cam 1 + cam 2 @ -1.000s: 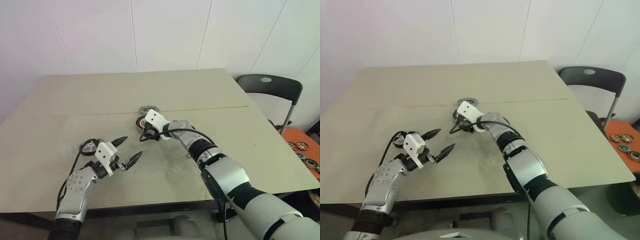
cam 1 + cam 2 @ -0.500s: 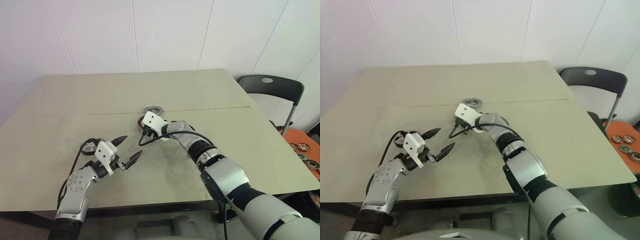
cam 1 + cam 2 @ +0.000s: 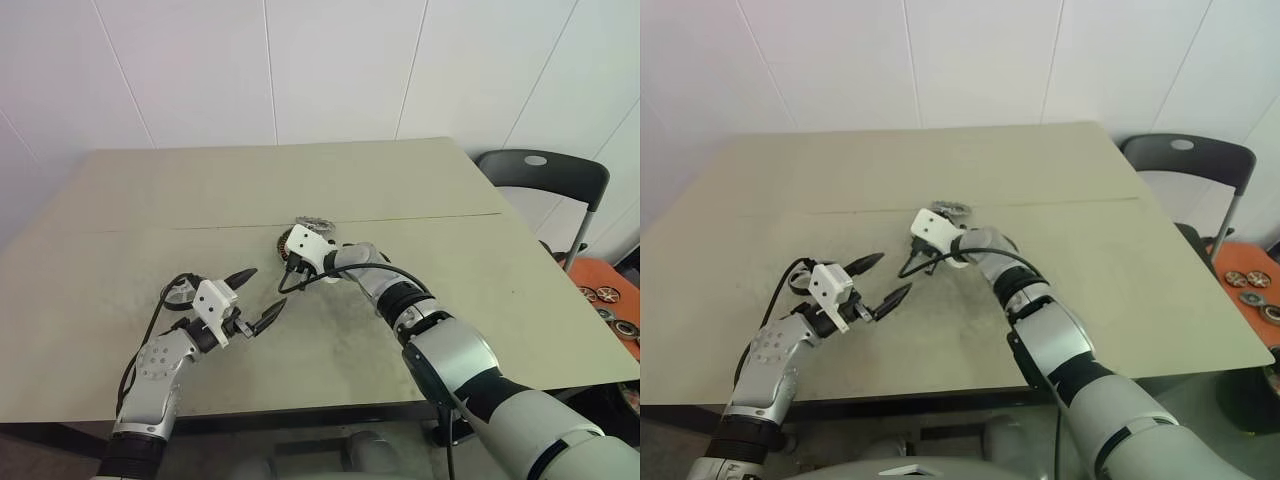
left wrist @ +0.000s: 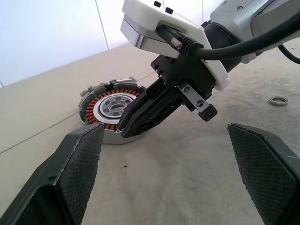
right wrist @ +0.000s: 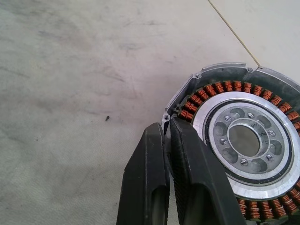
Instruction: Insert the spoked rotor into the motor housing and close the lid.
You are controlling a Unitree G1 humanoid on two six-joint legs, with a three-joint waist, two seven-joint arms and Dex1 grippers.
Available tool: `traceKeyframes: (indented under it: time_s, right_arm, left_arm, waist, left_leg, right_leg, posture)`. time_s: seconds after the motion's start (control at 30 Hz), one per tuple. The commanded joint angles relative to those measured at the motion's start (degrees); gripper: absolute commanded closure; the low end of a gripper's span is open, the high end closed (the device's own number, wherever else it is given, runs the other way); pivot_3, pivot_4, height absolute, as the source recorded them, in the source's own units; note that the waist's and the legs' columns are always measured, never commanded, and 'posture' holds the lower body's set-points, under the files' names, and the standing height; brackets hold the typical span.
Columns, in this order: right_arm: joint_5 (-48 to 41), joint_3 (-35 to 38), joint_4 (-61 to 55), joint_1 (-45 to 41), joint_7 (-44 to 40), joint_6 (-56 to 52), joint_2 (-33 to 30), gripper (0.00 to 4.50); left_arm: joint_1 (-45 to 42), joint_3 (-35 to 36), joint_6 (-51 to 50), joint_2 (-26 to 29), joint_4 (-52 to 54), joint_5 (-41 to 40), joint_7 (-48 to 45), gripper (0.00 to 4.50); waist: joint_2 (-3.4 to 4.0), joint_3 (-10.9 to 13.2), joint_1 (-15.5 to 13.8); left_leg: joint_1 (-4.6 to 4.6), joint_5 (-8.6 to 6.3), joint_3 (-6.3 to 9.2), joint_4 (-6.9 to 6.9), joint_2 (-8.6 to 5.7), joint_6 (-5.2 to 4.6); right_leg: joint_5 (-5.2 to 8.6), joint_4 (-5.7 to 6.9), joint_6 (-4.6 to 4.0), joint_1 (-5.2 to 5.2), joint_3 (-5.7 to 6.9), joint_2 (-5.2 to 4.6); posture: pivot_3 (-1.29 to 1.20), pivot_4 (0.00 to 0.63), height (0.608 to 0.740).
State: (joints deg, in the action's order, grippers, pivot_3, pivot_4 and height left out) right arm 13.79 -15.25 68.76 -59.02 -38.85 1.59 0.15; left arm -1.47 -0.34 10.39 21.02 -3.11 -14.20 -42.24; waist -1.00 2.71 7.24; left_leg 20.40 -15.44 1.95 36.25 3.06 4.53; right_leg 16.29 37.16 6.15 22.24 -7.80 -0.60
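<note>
Housing: copper windings inside, centre bare. Right gripper at its rim, jaws now pinched together after standing apart, holding it. Left gripper nearby, wide apart, empty.

I think I am working in a plain test room or small workshop. I see bare white wall panels, one beige counter with a worn, scratched top, and a black folding chair beside it. Near the chair, some round metal parts lie on an orange surface.
</note>
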Motion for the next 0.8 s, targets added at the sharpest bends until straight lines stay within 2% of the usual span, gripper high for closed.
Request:
traceKeyframes:
  time_s: [0.03,0.33,0.5,0.6,0.8]
  right_arm:
    - [-2.1,1.7,-0.2,0.2,-4.2,-2.2,-0.7,4.49]
    - [-6.1,3.1,-10.4,2.8,-13.5,-7.0,-2.8,4.49]
    - [-9.7,0.2,-27.5,11.0,-25.6,-11.6,-5.5,4.49]
    - [-10.6,-1.6,-36.0,15.6,-29.4,-15.4,-8.6,4.49]
    - [-18.4,-2.3,-53.1,23.5,-36.5,-27.6,-13.0,4.49]
  left_arm:
    - [-0.4,0.7,0.7,0.8,1.6,-0.2,-0.1,0.00]
    - [0.8,1.5,-0.8,2.8,2.2,-2.1,-2.1,0.00]
    - [1.1,1.6,-0.7,3.3,2.1,-1.9,-2.1,0.00]
    - [1.4,1.6,-1.0,3.6,2.2,-1.8,-2.3,0.00]
    - [1.5,1.7,-1.3,4.0,2.2,-1.8,-2.9,0.00]
  waist:
    - [0.00,0.0,0.0]
    - [0.05,0.0,0.1]
    - [0.06,0.0,0.0]
    - [0.06,0.0,0.0]
    - [0.06,0.0,-0.2]
  left_leg:
    - [0.01,0.00,0.00,0.00,0.00,0.00]
    - [0.13,-0.01,0.02,-0.19,0.00,0.00]
    - [0.16,-0.01,0.02,-0.19,0.00,0.00]
    - [0.15,-0.01,0.02,-0.17,0.00,0.00]
    - [0.16,-0.01,0.02,-0.13,0.00,0.00]
  right_leg:
    - [0.00,0.00,0.00,0.01,0.00,0.00]
    - [0.05,-0.03,0.10,0.18,0.01,0.00]
    - [0.06,-0.04,0.12,0.19,0.01,0.00]
    - [0.07,-0.03,0.14,0.19,0.01,0.00]
    - [0.09,-0.04,0.13,0.17,0.01,0.00]
  posture:
    - [0.00,0.000,0.740]
    - [0.00,0.000,0.740]
    - [0.00,0.000,0.740]
    - [0.00,0.000,0.740]
    - [0.00,0.000,0.740]
